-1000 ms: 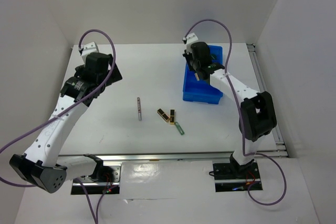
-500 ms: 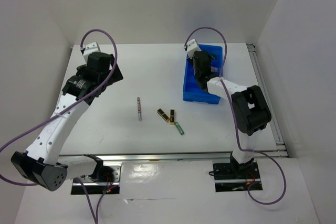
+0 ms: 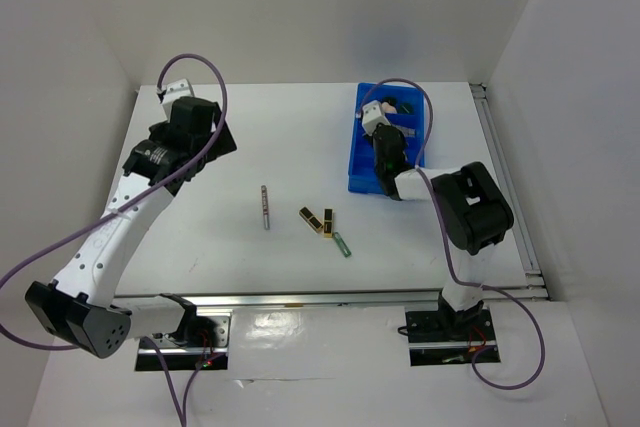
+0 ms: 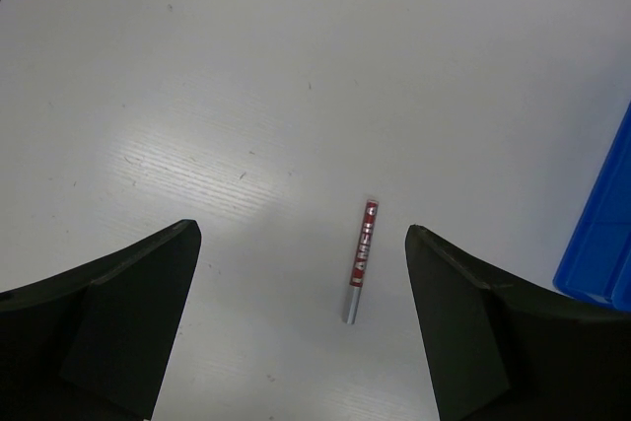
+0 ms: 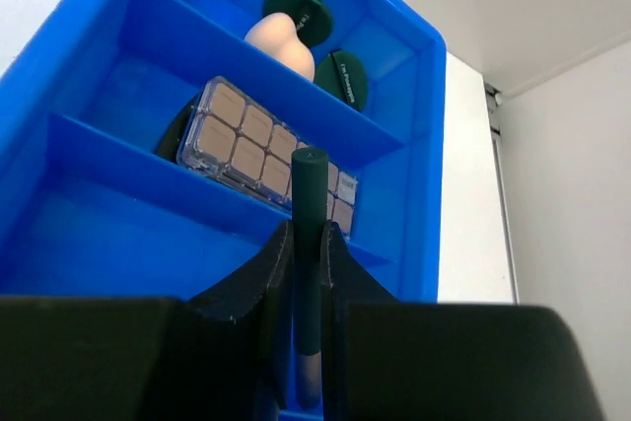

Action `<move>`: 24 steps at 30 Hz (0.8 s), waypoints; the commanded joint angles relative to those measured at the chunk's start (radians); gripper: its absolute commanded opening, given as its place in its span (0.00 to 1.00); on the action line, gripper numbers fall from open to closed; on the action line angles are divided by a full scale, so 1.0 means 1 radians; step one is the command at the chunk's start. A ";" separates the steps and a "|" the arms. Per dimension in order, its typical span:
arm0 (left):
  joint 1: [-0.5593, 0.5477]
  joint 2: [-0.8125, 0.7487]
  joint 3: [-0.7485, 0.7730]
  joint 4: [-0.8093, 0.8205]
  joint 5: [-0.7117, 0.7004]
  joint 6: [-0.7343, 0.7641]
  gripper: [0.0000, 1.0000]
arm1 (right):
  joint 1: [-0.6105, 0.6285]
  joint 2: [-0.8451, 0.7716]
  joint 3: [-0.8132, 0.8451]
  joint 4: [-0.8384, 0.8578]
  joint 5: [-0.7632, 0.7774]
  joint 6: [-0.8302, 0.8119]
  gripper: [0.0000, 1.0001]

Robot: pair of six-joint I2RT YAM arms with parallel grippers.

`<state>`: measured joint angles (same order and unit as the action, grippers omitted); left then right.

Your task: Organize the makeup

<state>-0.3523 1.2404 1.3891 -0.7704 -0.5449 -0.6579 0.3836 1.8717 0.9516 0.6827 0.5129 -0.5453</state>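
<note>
The large blue plastic bin [image 3: 362, 175] sits at the table's 2 o'clock, with a metal rail [image 3: 505, 182] running along the 3 o'clock edge. Bare white tabletop [image 3: 280, 127] lies open from 9 to 12 o'clock.

The right gripper [image 5: 308, 236] is clamped tight on a slim dark green pencil [image 5: 309, 184] over the bin's near compartments. Farther in lie a tan palette [image 5: 246, 140], a peach sponge [image 5: 279, 38] and two dark green pads [image 5: 340, 76].

The left gripper [image 4: 301, 234] is spread wide and holds nothing. It hangs above a silver-and-red pencil [image 4: 361, 258] with free table all round.

Two black-gold lipsticks [image 3: 317, 219] and a green tube [image 3: 343, 244] lie mid-table.

A second ago the right gripper was at the bin's far end; it has travelled toward 6 o'clock. The left arm has barely shifted.
</note>
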 commanded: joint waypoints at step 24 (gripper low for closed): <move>-0.002 -0.018 0.001 -0.024 -0.023 -0.055 0.99 | 0.102 -0.064 0.599 -0.921 -0.436 0.576 0.65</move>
<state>-0.3523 1.2419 1.3911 -0.7776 -0.5465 -0.6769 0.3988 1.7714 1.4487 0.0441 0.2386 -0.0818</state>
